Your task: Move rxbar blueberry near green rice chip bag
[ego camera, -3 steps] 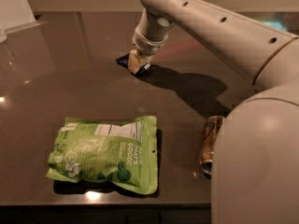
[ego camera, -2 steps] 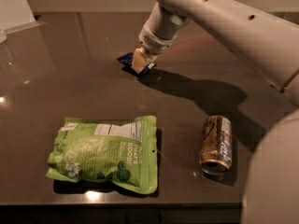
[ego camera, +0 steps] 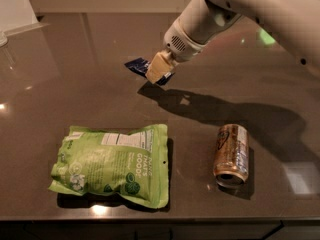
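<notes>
Navy-blue rxbar blueberry (ego camera: 136,64) is held over mid-desk, toward the far side, slightly left of centre. Its left end pokes out past the claw (ego camera: 160,69), and a sliver of blue shows at the claw's lower right too. The claw looks closed on the bar, with the cream finger (ego camera: 158,67) across its right half. The bar is lifted clear of the desk (ego camera: 75,94).

The white arm (ego camera: 235,6) comes in from the upper right and slopes down-left to the claw. Its dark shadow runs across the desk just near-side of the claw and off to the right.

The green rice chip bag (ego camera: 112,164) lies flat at the near left, label side up, well apart from the bar. The bar is farther back and a bit right of the bag's middle.

A brown-gold can (ego camera: 232,154) lies on its side at the near right, open end toward the near edge. It is right of the bag with a gap between them, and well apart from the bar.

The desk top is dark, glossy and brownish, with light glare spots at the left edge.
</notes>
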You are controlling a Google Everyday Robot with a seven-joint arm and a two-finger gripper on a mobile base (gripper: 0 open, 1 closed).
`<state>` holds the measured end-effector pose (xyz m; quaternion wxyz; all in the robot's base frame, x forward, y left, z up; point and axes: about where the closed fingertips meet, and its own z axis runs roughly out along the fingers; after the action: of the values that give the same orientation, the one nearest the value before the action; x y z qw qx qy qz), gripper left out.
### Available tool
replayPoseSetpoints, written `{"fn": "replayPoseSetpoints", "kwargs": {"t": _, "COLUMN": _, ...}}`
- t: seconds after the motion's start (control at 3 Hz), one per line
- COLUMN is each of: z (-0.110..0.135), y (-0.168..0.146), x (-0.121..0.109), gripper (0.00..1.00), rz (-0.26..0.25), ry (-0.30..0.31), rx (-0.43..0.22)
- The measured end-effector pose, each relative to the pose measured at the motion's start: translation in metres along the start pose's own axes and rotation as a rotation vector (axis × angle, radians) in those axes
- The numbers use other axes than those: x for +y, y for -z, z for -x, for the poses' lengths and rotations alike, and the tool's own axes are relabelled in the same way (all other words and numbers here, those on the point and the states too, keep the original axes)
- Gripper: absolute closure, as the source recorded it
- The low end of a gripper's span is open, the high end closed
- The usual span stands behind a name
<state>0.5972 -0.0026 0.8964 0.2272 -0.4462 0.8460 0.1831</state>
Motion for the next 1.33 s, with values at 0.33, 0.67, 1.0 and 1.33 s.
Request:
{"fn": "replayPoseSetpoints", "kwargs": {"t": 0.33, "z": -0.015, "y": 0.008, "x": 0.026, "gripper": 1.0, "rz": 0.063, "ry": 0.02, "rx": 0.019}}
{"fn": "replayPoseSetpoints", "kwargs": {"t": 0.67, "z": -0.027, "y": 0.014, "x": 0.048, "gripper": 0.81, "rz": 0.106, "ry": 0.038, "rx": 0.047}}
{"fn": "replayPoseSetpoints", "kwargs": {"t": 1.0, "z": -0.033, "y": 0.018, "x": 0.071, "gripper": 0.58, "rz": 0.121, "ry": 0.075, "rx": 0.069}}
{"fn": "replayPoseSetpoints", "kwargs": {"t": 1.33, "z": -0.031, "y": 0.018, "x": 0.092, "gripper": 0.35, "rz": 0.126, "ry": 0.123, "rx": 0.075}}
